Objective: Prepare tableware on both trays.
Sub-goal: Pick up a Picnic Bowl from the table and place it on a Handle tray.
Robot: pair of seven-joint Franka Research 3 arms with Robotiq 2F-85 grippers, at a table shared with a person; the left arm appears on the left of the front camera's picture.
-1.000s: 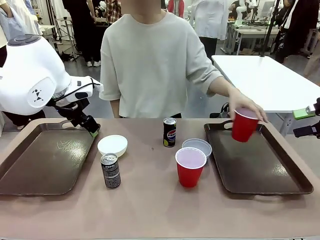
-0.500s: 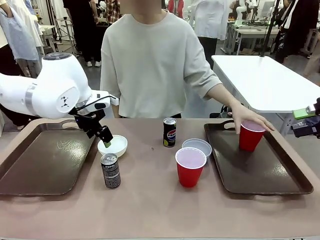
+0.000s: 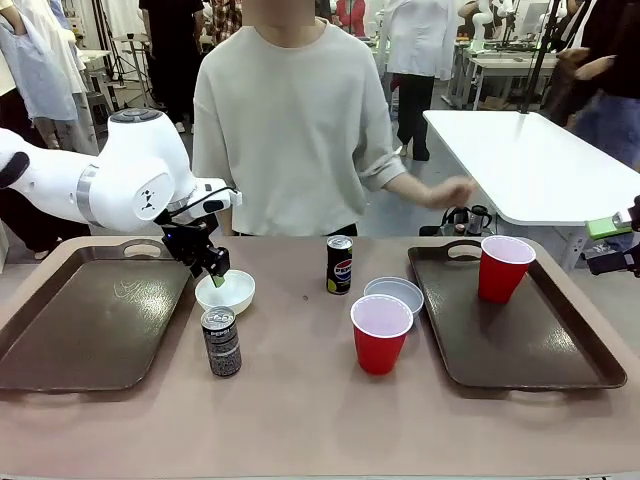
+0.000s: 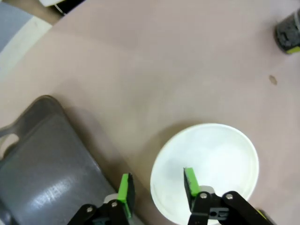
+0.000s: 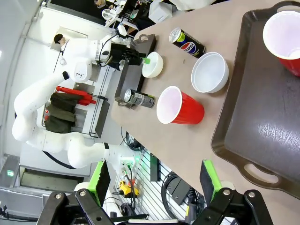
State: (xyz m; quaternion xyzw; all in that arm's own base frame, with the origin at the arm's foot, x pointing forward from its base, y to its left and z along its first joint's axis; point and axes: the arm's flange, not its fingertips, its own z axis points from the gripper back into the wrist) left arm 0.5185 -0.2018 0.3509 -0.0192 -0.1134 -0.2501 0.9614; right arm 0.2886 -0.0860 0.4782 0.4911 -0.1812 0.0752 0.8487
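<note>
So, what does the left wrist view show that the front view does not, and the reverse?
Left wrist view: from above, the left gripper straddles the rim of the white bowl, one pad inside, one outside by the left tray, rim not yet pinched. Front view: the person, a red cup on the table, another red cup on the right tray, a second bowl, the nearer can. Both: that gripper, bowl and tray, plus the farther can.
</note>
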